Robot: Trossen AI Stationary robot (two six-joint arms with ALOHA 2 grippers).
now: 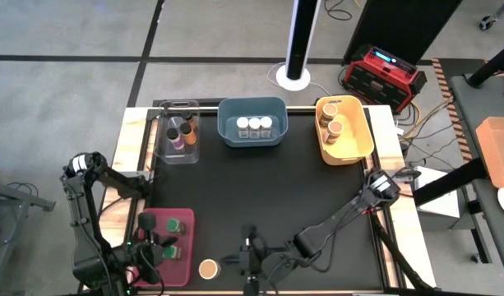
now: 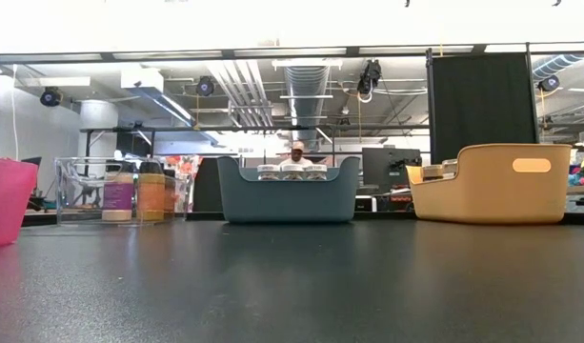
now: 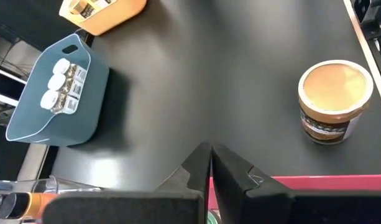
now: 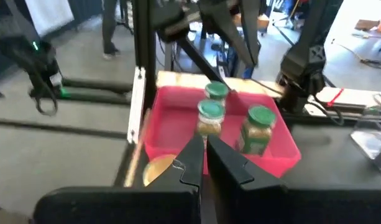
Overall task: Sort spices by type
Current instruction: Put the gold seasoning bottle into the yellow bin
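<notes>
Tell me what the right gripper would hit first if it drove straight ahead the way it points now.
Probably the tan-lidded jar, which sits just ahead of the shut right gripper, slightly to one side. Just behind it stands the red bin with its green-lidded jars. Depth is hard to judge, so it could slip past the jar into the bin wall.

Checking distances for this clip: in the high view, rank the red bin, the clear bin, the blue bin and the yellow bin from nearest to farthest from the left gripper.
From the left gripper, low on the left:
1. Red bin, directly under it at the near left edge.
2. Clear bin, far left corner.
3. Blue bin, far middle.
4. Yellow bin, far right.
</notes>
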